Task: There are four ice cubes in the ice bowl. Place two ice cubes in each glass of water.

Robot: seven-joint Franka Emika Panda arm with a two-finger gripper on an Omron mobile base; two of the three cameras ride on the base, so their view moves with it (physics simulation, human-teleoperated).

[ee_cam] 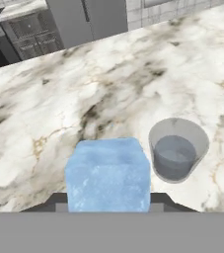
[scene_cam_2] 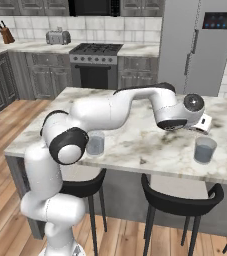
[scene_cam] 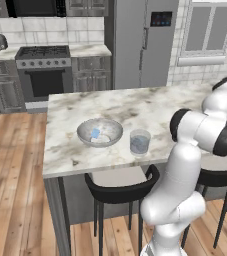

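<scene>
My gripper (ee_cam: 107, 199) is shut on a pale-blue ice cube (ee_cam: 107, 173), which sits between the dark fingertips (ee_cam: 59, 200). One glass of water (ee_cam: 177, 150) stands on the marble counter below and to the right of the cube. From the right base view, the gripper (scene_cam_2: 200, 130) hovers just above and left of that glass (scene_cam_2: 205, 150). The other glass (scene_cam_2: 95, 145) stands behind my elbow, next to the ice bowl (scene_cam: 82, 131). That same glass (scene_cam: 140, 142) is right of the bowl. A pale-blue ice cube (scene_cam: 95, 133) lies inside the bowl.
The marble counter (scene_cam: 135, 105) is an island with black stools (scene_cam: 120, 192) tucked under its near edge. A stove (scene_cam: 44, 70) and a grey fridge (scene_cam: 142, 42) stand against the back wall.
</scene>
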